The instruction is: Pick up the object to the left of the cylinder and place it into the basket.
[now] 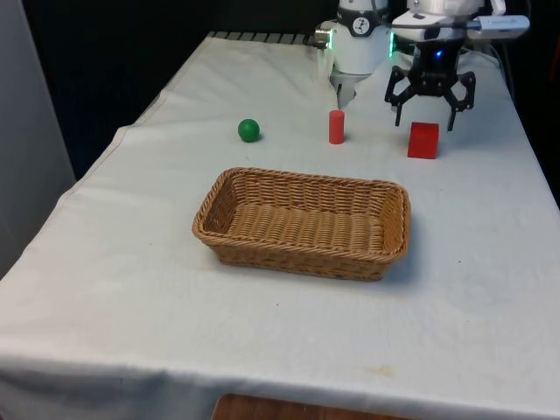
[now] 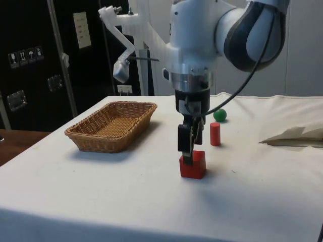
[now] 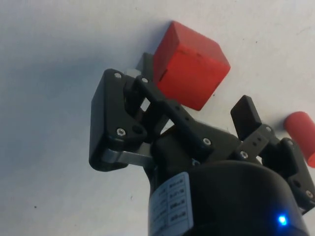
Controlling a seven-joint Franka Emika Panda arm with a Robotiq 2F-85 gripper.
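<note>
Nothing of the task is done yet: the basket [image 1: 302, 223] holds nothing and all three small pieces sit on the white cloth [image 1: 114, 280].

Starting at the front view's left, a green ball [image 1: 248, 130] lies alone in the far row, smooth, round and faintly glossy. Next to the right and nearer the camera is the basket, a long shallow oblong of tan wicker with a thick plaited rim and rounded corners, its weave rough and open. Behind its right half stands the red cylinder [image 1: 337, 127], a short upright peg with a matt painted look. Right of that, apart from it, sits the red cube [image 1: 423, 140], with flat faces and crisp edges, probably painted wood.

The gripper [image 1: 424, 121] hangs directly over the cube. The claw is spread wide and has hold of nothing. From the side its tips are down at about the cube's top face, and the wrist view shows the cube lying between the two black fingers [image 3: 244, 109], slightly turned to them.

So the cube looks to be the piece chosen. It is on the cylinder's right in the front view, which is the robot's own left. Left to do, as I judge it: lower around the cube, close, lift, carry it over the wicker rim and release
</note>
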